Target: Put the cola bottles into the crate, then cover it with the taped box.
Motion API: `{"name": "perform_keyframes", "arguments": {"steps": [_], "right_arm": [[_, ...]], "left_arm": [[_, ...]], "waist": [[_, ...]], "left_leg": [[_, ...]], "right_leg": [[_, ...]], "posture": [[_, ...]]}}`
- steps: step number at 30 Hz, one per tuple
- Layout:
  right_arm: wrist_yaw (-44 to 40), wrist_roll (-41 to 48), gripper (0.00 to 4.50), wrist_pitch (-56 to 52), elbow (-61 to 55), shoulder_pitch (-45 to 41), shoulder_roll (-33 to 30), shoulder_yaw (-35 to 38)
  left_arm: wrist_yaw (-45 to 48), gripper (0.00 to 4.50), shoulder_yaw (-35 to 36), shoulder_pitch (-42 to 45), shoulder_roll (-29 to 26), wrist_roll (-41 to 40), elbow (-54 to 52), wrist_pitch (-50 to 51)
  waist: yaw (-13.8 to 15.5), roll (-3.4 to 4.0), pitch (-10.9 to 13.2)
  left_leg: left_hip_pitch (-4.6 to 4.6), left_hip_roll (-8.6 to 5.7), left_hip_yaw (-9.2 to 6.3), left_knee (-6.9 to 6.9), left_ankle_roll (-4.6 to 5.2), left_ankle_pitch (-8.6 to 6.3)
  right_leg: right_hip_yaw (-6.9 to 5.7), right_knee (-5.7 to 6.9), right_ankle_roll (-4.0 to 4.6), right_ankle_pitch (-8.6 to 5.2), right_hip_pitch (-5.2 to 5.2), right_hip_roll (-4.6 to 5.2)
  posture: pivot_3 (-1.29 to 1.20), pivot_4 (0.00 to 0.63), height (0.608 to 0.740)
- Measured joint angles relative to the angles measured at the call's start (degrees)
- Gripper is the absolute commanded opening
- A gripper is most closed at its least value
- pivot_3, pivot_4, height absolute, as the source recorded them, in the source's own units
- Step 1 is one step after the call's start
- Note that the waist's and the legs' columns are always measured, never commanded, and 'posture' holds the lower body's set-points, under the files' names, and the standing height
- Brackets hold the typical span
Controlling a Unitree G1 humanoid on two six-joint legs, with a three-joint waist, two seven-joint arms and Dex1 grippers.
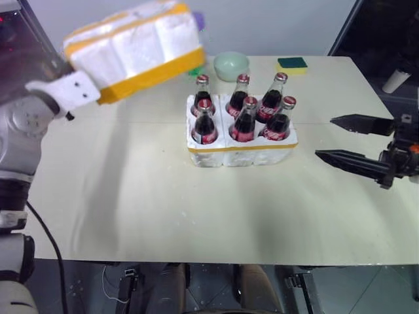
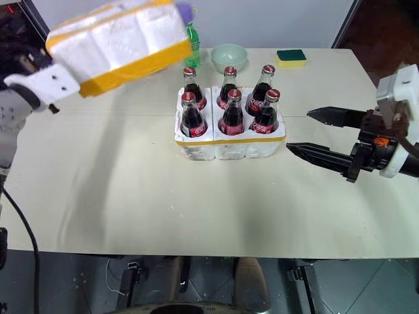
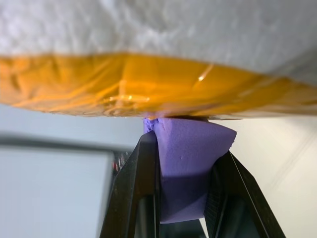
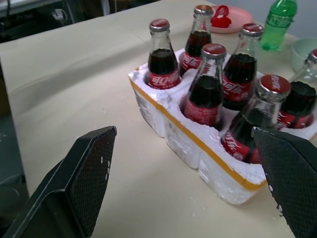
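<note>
Several cola bottles [image 1: 244, 121] with red caps stand upright in the wells of the crate [image 1: 242, 152], a low white foam tray with a yellow band, at the table's middle. The taped box [image 1: 134, 49], white foam with yellow tape, hangs tilted in the air above the table's back left, left of the crate. My left gripper [image 3: 185, 144] is shut on a purple block [image 3: 188, 178] fixed to the box's taped side. My right gripper [image 1: 323, 137] stands open to the right of the crate, pointing at it, with nothing between its fingers.
A pale green bowl [image 1: 231, 64] and a green-and-yellow sponge [image 1: 291, 63] sit behind the crate. A green plastic bottle [image 2: 191, 39] stands behind the lifted box, and a pink dish [image 4: 225, 17] lies near it. The table [image 1: 131, 196] has bare room at the front.
</note>
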State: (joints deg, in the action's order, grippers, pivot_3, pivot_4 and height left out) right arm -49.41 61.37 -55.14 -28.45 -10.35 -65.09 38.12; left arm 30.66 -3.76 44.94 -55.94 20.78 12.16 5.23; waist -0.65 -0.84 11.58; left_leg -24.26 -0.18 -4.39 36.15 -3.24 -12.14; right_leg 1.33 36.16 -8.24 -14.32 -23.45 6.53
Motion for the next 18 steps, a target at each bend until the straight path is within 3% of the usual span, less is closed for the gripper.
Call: {"name": "perform_keyframes", "arguments": {"steps": [6, 18], "right_arm": [[0.5, -0.8, 4.50, 1.5, 0.0, 0.4, 1.7, -2.7], [2.9, -2.8, 4.50, 3.1, 0.8, 1.5, 5.3, -3.8]], "left_arm": [[10.4, 0.86, -4.5, 6.3, 3.4, -0.2, -12.2, 4.5], [16.9, 0.86, -10.8, 9.2, 10.6, 1.0, -17.4, 4.3]], "waist": [[0.0, -0.01, 0.0], [-0.1, -0.01, 0.0]], "left_leg": [[0.01, -0.01, 0.00, 0.02, 0.01, 0.00], [0.00, -0.01, -0.03, 0.05, 0.02, 0.01]], "right_leg": [[0.01, 0.00, -0.01, 0.00, 0.02, -0.01], [0.02, 0.00, -0.02, -0.01, 0.03, -0.03]], "posture": [[0.00, 0.150, 0.739], [0.00, 0.150, 0.739]]}}
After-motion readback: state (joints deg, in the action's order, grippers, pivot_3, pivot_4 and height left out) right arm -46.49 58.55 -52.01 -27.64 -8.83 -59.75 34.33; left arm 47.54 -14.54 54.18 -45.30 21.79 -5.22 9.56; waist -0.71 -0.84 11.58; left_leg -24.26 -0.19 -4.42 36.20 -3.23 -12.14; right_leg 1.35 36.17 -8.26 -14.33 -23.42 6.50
